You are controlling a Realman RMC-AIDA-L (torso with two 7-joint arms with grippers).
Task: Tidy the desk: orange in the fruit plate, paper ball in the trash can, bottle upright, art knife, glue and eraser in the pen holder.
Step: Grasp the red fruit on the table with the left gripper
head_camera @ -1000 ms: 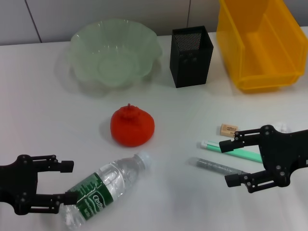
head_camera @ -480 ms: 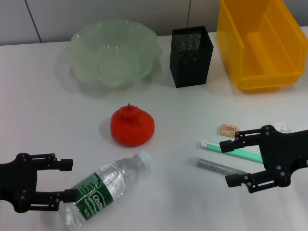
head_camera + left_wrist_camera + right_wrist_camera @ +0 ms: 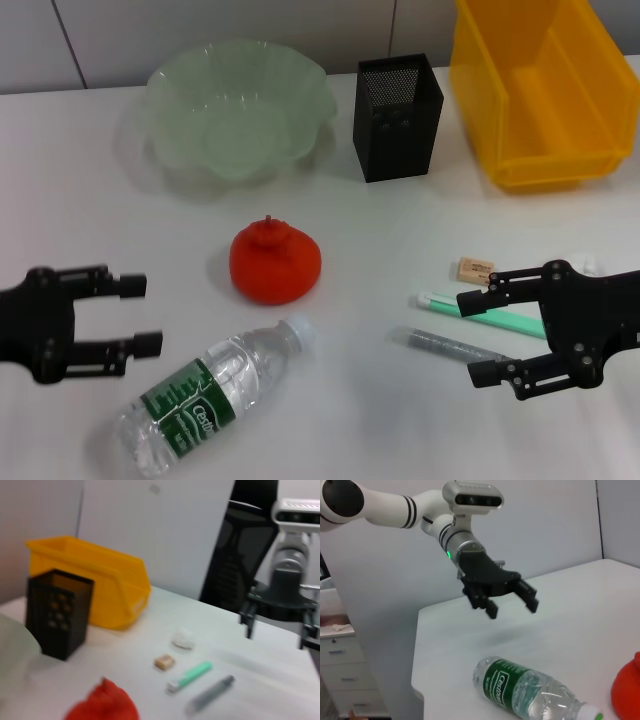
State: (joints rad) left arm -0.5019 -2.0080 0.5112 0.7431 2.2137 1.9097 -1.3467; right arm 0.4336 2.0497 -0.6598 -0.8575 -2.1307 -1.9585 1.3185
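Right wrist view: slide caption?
Open left gripper hovers above the bottle lying on its side, orange beside its cap.

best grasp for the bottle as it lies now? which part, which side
Probably the labelled mid-body of the bottle, from above, jaws across its width. It lies flat, cap toward the orange, so the round body is the widest bare section. The left gripper is open, just above and beside it.

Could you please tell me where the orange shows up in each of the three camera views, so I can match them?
Head view: the orange sits mid-table, in front of the fruit plate, apart from it.
Left wrist view: at the bottom edge, cut off, in front of the pen holder.
Right wrist view: only a sliver at the lower right corner.
Shared landmark: the orange itself; the lying bottle links head and right wrist views.
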